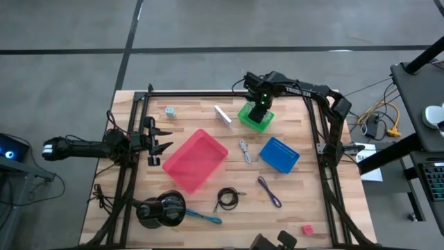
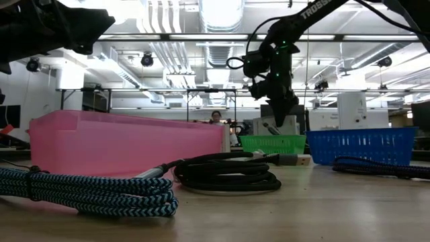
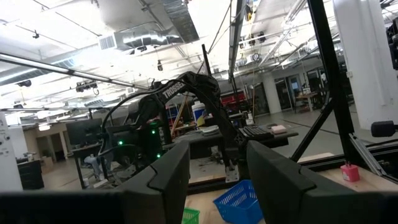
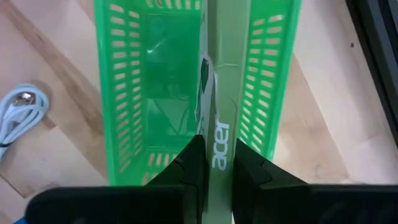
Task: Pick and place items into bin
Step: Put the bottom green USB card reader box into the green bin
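Note:
My right gripper (image 1: 258, 105) hangs over the green basket (image 1: 255, 118) at the table's far side, shut on a pale green packet (image 4: 221, 93) printed "acer". My left gripper (image 1: 157, 139) waits open at the left edge, with nothing between its fingers (image 3: 168, 177). On the table lie a flat white box, a light-blue block (image 1: 170, 111), a whitish cord (image 1: 245, 150), a purple cord (image 1: 269, 191), a black cord (image 1: 227, 199), a teal braided cord (image 1: 205, 217) and a red block (image 1: 306, 229). My right gripper pinches the packet's upper end (image 4: 219, 149) between its two fingers (image 4: 189, 158). The fingers come from above, pointing down. The packet hangs straight below them, lengthwise over the green basket's opening (image 4: 168, 81). Whether its lower end touches the basket floor I cannot tell.
A pink bin (image 1: 195, 160) stands mid-table and a blue basket (image 1: 279, 154) to its right. A large black round object (image 1: 163, 208) sits near the front left. The arms' dark frame rails (image 1: 320, 139) run along both sides. In the low view a teal braided cord (image 2: 87, 191) lies nearest.

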Motion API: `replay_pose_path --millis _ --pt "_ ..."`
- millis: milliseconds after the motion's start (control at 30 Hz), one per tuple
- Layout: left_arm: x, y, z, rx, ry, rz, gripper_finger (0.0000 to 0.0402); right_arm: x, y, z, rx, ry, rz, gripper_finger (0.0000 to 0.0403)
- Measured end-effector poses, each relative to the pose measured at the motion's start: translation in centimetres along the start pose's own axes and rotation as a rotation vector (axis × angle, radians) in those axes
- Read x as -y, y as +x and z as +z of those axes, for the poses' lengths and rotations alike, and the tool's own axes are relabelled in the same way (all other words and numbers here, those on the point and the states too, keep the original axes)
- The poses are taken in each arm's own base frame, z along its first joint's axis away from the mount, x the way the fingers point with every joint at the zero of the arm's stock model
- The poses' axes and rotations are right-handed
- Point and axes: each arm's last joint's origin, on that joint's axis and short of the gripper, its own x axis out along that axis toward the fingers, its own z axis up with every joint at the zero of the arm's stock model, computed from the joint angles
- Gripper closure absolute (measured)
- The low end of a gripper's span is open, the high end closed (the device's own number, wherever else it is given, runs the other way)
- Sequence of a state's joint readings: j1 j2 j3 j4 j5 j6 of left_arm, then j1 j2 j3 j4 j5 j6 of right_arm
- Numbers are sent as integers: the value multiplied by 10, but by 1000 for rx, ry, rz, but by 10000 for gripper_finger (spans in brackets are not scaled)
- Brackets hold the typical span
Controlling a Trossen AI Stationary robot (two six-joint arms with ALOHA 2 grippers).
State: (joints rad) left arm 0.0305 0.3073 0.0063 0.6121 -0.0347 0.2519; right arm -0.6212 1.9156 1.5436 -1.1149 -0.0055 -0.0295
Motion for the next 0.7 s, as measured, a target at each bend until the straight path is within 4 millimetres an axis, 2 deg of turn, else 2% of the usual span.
replay_pose_path --millis 700 --pt "0 0 0 0 0 0 256 1 9 0 18 2 -6 369"
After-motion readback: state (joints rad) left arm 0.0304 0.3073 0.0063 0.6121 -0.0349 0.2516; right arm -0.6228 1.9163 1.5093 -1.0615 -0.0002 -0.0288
